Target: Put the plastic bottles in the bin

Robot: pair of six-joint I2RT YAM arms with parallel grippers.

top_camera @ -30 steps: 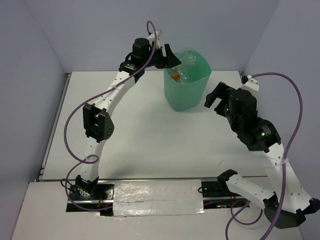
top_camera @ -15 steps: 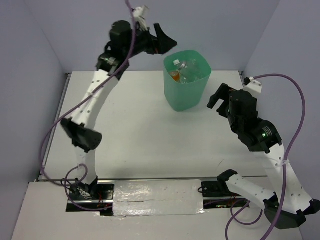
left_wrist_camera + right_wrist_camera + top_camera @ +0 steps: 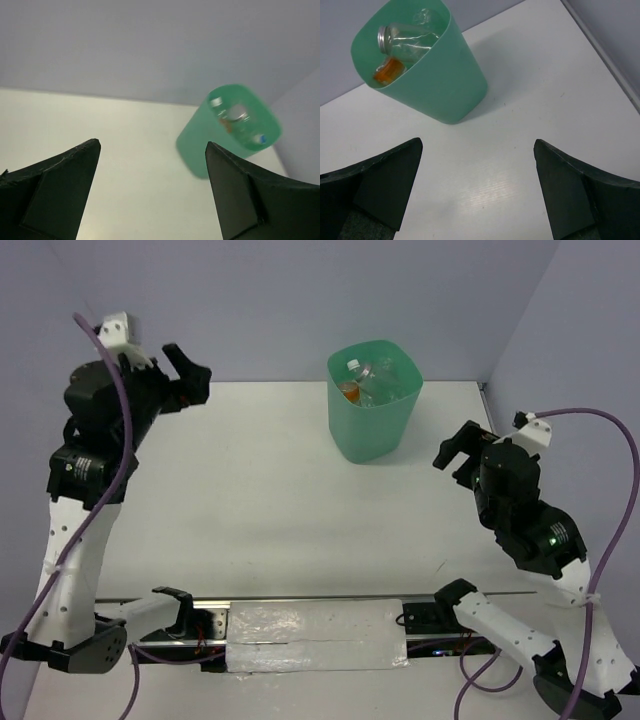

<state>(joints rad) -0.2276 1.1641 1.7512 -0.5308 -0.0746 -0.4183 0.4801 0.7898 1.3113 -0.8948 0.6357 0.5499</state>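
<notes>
small crinkly plastic bottles point(image 3: 368, 373) heaped inside the tall mint-green plastic bin with the rounded-square rim point(image 3: 372, 435): clear ones with pale caps, one clear with a metal-looking cap point(image 3: 404, 37), one with an orange end point(image 3: 387, 71). possibly a green one among them too, hard to separate from the green wall. reach close to the rim on the far side, so no deep margin there.

stands upright at the far middle of the white table point(image 3: 280, 490), narrower at the foot than at the top, touching neither arm.

to its right, near but apart: the black two-finger right gripper point(image 3: 453, 446), jaws spread wide, nothing between them, aimed toward the bin's wall in the right wrist view point(image 3: 477, 142). far off to the left, raised above the table's far corner: the black left gripper point(image 3: 195, 378), jaws likewise spread and empty point(image 3: 152, 145), bin smeared and small in that wrist view.

judged from this: work about finished, with no bottle in either pincer.

risks from here: clipping the rim with the right arm on any swing, since a light, tapering tub loaded high would tip easily and spill its load. also dropping anything further from height, which could bounce off the springy pile and roll out across the table.
</notes>
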